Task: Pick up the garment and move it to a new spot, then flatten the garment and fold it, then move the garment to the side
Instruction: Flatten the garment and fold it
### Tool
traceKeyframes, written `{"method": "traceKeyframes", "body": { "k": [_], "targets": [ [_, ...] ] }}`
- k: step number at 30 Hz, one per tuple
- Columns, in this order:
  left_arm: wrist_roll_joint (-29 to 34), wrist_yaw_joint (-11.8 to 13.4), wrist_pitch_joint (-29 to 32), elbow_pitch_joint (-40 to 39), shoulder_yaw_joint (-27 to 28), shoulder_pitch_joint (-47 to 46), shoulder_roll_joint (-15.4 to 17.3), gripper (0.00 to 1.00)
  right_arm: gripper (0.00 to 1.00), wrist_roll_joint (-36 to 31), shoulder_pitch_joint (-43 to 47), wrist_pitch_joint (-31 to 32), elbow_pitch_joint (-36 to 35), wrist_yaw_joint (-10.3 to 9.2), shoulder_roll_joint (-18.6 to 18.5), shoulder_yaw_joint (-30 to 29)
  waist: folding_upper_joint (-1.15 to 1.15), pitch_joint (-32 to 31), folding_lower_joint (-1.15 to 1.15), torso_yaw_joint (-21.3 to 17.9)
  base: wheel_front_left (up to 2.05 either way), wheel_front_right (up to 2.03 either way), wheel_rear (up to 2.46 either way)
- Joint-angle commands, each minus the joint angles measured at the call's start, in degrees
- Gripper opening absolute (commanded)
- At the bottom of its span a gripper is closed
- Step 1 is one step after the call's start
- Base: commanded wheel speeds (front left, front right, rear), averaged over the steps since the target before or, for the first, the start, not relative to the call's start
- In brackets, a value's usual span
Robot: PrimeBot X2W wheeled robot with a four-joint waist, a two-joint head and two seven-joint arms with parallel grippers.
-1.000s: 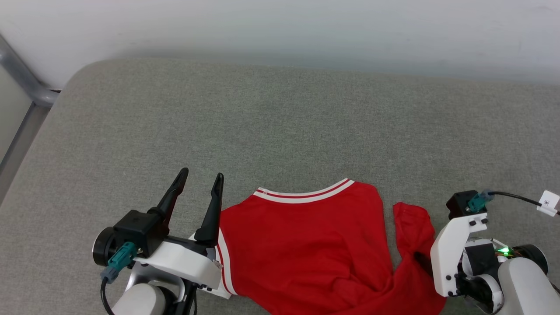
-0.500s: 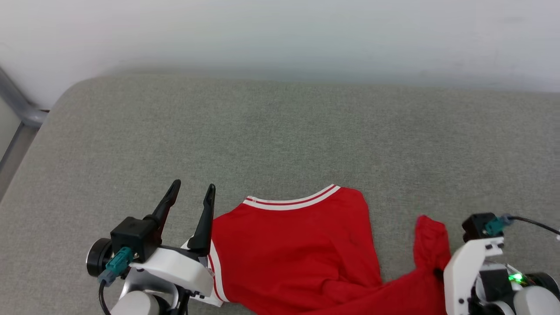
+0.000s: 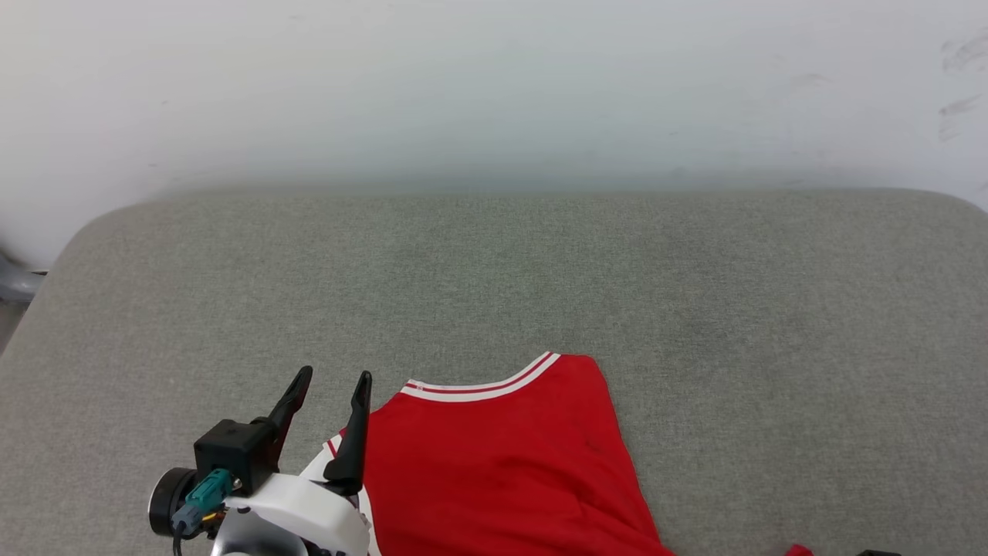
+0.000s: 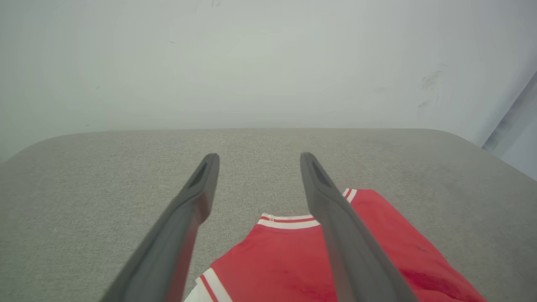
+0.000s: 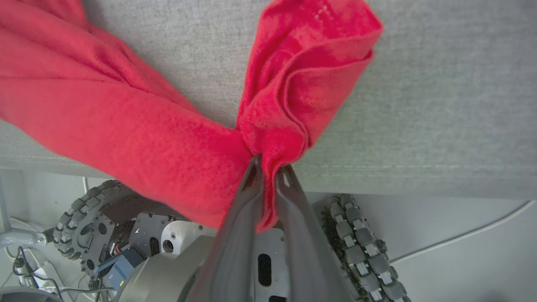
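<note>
The garment point(image 3: 502, 471), bright red with a red-and-white striped collar, lies at the near edge of the grey padded surface point(image 3: 494, 270). My left gripper point(image 3: 333, 378) stands open just left of it, over its white striped sleeve. In the left wrist view the left gripper point(image 4: 259, 157) has nothing between its spread fingers, and the garment's point(image 4: 285, 264) collar lies below them. In the right wrist view my right gripper point(image 5: 270, 165) is shut on a bunched fold of the garment point(image 5: 126, 117), with cloth stretched taut over the surface's front edge.
A pale wall point(image 3: 494, 93) stands behind the grey surface, whose far part is bare. Below the surface's front edge point(image 5: 419, 180) the right wrist view shows the robot's base with studded wheels point(image 5: 84, 218) and cables on the floor.
My right gripper has shut on the garment's right part and drawn it toward the near edge, leaving the head view. The head camera has shifted. My left gripper stays open.
</note>
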Motion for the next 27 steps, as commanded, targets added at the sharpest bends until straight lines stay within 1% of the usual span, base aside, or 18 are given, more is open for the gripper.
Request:
{"method": "traceKeyframes", "body": {
  "k": [1,2,4,10,13,15,17,21,24,27],
  "targets": [
    [-0.34,0.29,0.17,-0.10,0.02,0.70,0.30,1.00,0.95,1.49,0.53,-1.88,0.49,-0.04,0.16,0.45,0.00,-0.21,0.00,-0.23,0.00,0.00,0.00],
    [-0.40,0.25,0.29,-0.03,0.02,0.77,0.34,1.00,1.00,2.42,0.46,-4.09,0.82,-0.04,0.15,0.58,0.00,-0.30,0.00,-0.31,0.00,0.00,0.00],
    [-0.60,0.28,0.37,0.10,-0.04,0.87,0.36,1.00,1.00,3.59,-0.67,-9.85,1.20,-0.04,0.17,0.73,0.00,-0.51,0.00,-0.39,0.00,0.00,0.00],
    [-0.85,0.81,0.54,0.23,0.00,1.41,0.37,1.00,1.00,4.32,-5.40,-31.09,2.39,-0.04,0.19,-0.81,0.00,-0.84,0.00,-0.24,0.00,0.00,0.00],
    [-0.77,1.00,0.12,0.11,0.17,1.03,0.22,1.00,1.00,2.62,-8.14,-38.61,3.33,-0.04,0.17,-1.01,0.00,-0.78,0.00,0.43,0.00,0.00,0.00],
    [-0.64,1.19,-0.07,-0.01,0.28,0.62,0.16,1.00,1.00,1.25,-9.95,-41.39,4.28,-0.04,0.18,-0.77,0.00,-0.55,0.00,0.98,0.00,0.00,0.00],
    [-0.46,1.44,-0.33,-0.25,0.45,0.16,0.08,1.00,1.00,-0.56,-12.01,-42.46,5.16,-0.04,0.18,-0.12,0.00,-0.21,0.00,1.66,0.00,0.00,0.00],
    [-0.33,1.71,-1.02,-0.57,1.01,-0.85,0.02,1.00,1.00,-4.07,-17.46,-38.91,7.30,-0.04,0.15,1.37,0.00,1.38,0.00,3.23,0.00,0.00,0.00],
    [-0.09,1.51,-1.51,-0.79,1.11,-1.87,-0.20,1.00,1.00,-5.37,-21.26,-31.96,9.98,-0.04,-0.07,2.87,0.00,3.33,0.00,5.06,0.00,0.00,0.00],
    [0.01,1.25,-2.18,-0.53,1.17,-3.10,-0.88,1.00,1.00,-4.87,-25.06,-23.56,12.33,-0.04,-1.92,6.05,0.00,4.78,0.00,6.82,0.00,0.00,0.00]
  ]
}}
